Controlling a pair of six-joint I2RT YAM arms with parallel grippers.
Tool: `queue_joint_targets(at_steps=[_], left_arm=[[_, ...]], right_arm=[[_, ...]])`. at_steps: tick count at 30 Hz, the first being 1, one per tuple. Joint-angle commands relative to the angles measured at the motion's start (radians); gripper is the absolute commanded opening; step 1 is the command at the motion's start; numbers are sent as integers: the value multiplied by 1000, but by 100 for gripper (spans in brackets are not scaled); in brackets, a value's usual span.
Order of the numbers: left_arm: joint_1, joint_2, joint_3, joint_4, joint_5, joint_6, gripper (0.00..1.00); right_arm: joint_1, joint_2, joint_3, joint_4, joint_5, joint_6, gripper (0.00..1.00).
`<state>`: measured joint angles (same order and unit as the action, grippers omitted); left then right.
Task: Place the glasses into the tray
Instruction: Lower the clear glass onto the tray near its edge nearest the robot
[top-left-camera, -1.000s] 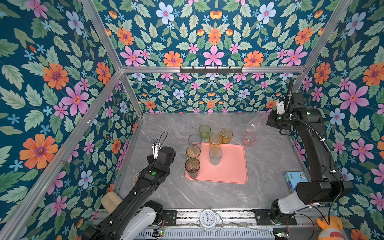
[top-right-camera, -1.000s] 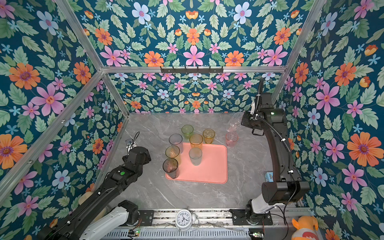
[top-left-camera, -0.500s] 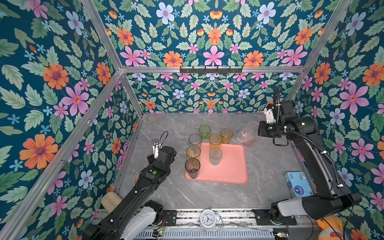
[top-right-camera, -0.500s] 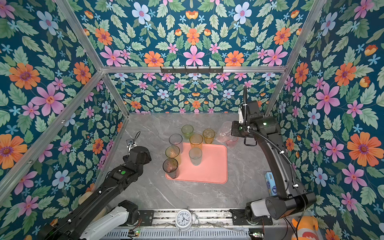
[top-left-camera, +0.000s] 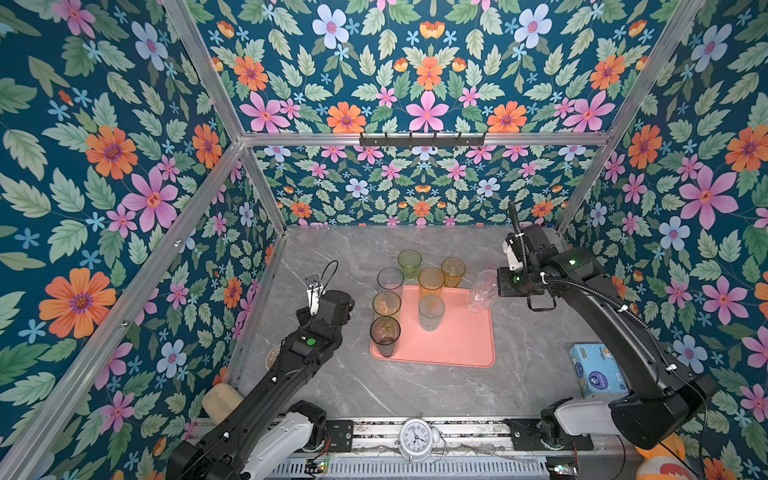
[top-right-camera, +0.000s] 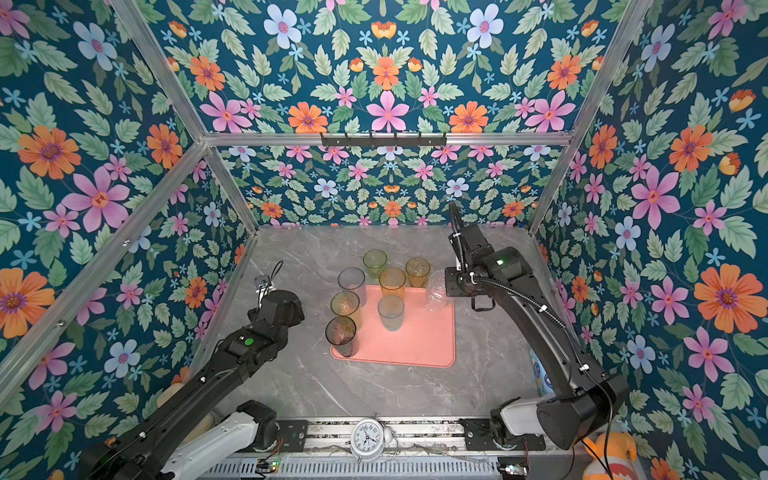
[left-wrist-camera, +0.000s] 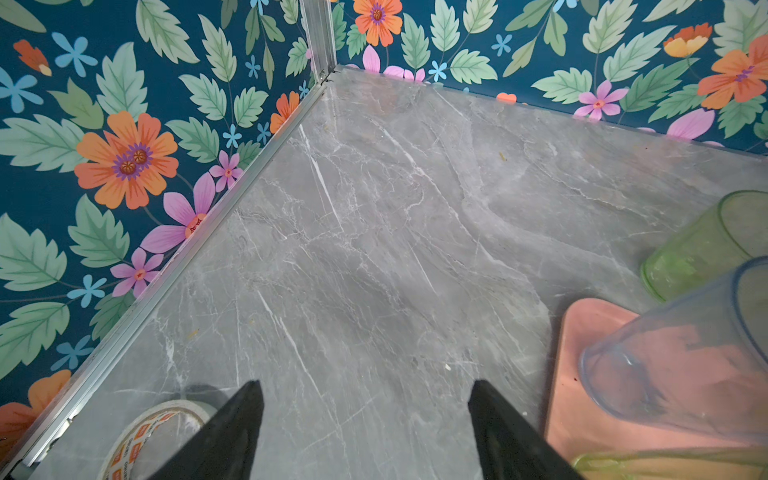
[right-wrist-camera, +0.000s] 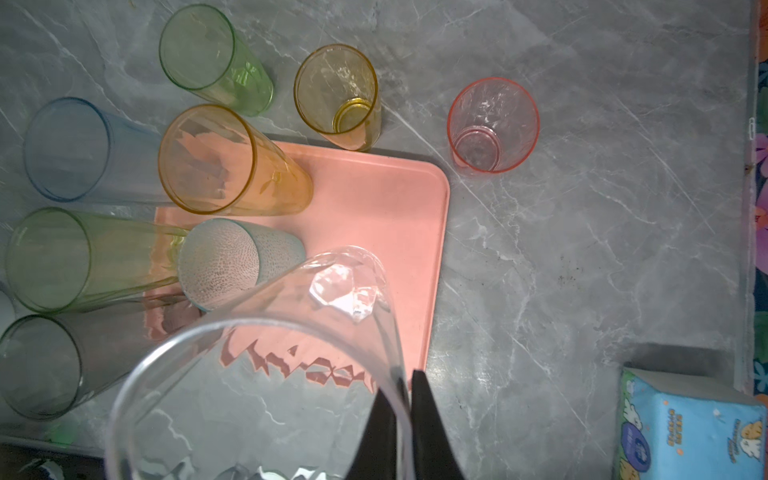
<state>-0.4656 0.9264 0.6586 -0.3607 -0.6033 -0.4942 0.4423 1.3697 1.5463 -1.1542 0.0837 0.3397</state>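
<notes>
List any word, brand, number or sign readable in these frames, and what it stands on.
No text can be quoted with confidence.
Print on the tissue pack: orange characters, too blurred to read.
Lettering on the tape roll: orange, too blurred to read.
Numerals on the clock: too small to read.

- Salmon-pink tray (top-left-camera: 457, 345) lies flat mid-table.
- Upright on its left half: pale blue tumbler (top-left-camera: 390, 281), tall amber tumbler (top-left-camera: 431, 284), yellow-green tumbler (top-left-camera: 386, 305), smoky tumbler (top-left-camera: 385, 336), frosted short tumbler (top-left-camera: 431, 313).
- Beyond its far edge stand a green glass (top-left-camera: 409, 262), short amber glass (top-left-camera: 453, 272) and pink glass (right-wrist-camera: 492, 124).
- A clear tumbler (top-left-camera: 481, 291) hangs tilted over its far-right corner.
</notes>
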Motion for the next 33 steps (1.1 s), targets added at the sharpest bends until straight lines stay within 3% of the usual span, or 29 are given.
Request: queue_joint_targets(at_steps=[1,18,33], left_arm=[[-1,2,11,22,-1,5,80],[-1,-6,-7,23,7,-3,80],[-1,-26,-31,22,4,-8,80]], right_arm=[[34,4,-21,17,16,31,0],[239,57,-223,131,24,149,0],[359,172,-195,153,43,182,0]])
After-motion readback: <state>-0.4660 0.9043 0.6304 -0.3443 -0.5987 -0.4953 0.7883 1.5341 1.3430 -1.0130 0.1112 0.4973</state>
